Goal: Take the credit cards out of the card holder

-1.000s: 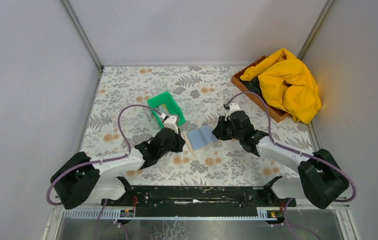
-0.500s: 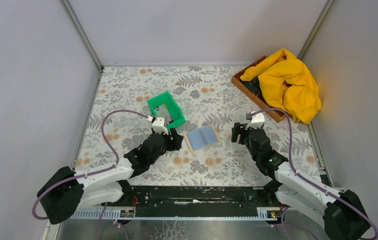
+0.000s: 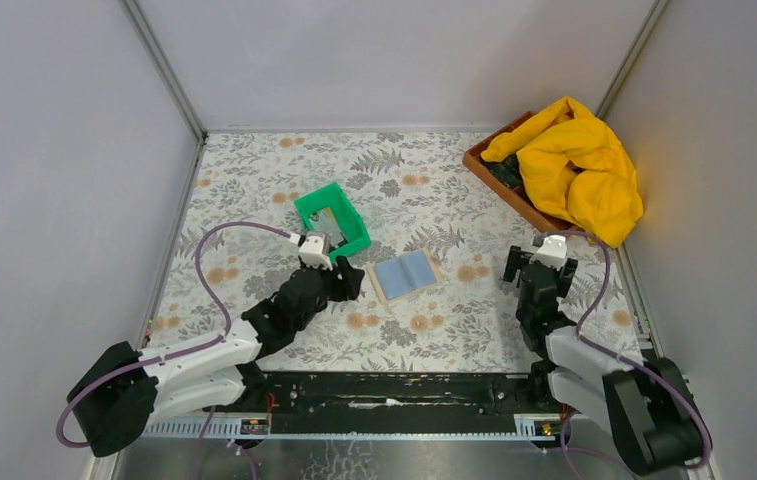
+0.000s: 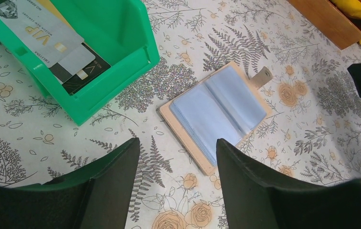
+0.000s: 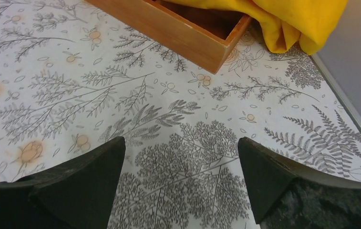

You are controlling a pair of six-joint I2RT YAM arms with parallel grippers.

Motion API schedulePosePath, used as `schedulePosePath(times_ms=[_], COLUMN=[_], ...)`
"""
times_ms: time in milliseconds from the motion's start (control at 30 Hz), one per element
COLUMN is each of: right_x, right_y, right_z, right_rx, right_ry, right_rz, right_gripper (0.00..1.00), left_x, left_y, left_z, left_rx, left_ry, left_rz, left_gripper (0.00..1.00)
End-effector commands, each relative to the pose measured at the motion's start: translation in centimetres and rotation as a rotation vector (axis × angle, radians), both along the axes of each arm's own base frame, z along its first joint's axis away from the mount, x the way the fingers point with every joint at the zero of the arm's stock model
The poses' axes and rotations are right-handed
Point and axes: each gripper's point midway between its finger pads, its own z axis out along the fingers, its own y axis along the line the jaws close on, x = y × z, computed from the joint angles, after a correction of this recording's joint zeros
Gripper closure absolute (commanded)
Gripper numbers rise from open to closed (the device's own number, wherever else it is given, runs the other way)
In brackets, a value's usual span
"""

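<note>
Credit cards (image 4: 59,52) looked thin, stiff, slick in green bin (image 4: 111,86) | card holder (image 4: 216,119) lay open, probably light, pinchable by edge | my left fingers (image 4: 107,186) and right fingers (image 5: 73,186) gaped empty

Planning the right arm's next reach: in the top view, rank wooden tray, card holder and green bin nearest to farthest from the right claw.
From the right claw:
1. wooden tray, just beyond it, far right.
2. card holder, table centre.
3. green bin, left of centre.
</note>
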Motion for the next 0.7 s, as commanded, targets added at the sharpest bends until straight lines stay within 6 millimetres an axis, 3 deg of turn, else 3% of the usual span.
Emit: schedulePosePath(times_ms=[0, 200, 300, 400, 533, 567, 633, 667], right_x=[3.8, 7.2, 6.6, 7.3, 7.6, 7.8, 7.5, 7.6], right_y=[-0.4, 1.7, 1.0, 1.1, -0.1, -0.3, -0.5, -0.6], right_z=[4.2, 2.9, 2.4, 2.7, 1.0, 1.8, 0.8, 1.7], right_rx=[0.073, -0.029, 0.018, 0.017, 0.067, 0.066, 0.085, 0.080], right_ry=[-0.233, -0.218, -0.207, -0.223, -0.182, -0.230, -0.156, -0.203], right_rz=[-0.013, 0.164, 0.131, 0.151, 0.116, 0.108, 0.086, 0.084], right_gripper=[0.04, 0.01, 0.00, 0.01, 0.00, 0.01, 0.01, 0.01], left_x=[0.4, 0.5, 0.5, 0.4, 0.4, 0.3, 0.3, 0.3], left_y=[0.2, 0.2, -0.2, -0.7, -0.8, -0.7, -0.6, -0.6], left_z=[1.5, 1.3, 1.0, 0.7, 0.6, 0.6, 0.9, 1.0], left_rx=[-0.038, -0.033, -0.046, -0.043, -0.035, -0.035, -0.044, -0.050], left_ry=[-0.067, -0.069, -0.054, -0.032, -0.026, -0.029, -0.040, -0.047], left_rz=[0.009, 0.008, -0.001, -0.014, -0.021, -0.022, -0.023, -0.023], left_gripper=[0.33, 0.33, 0.33, 0.34, 0.35, 0.35, 0.35, 0.35])
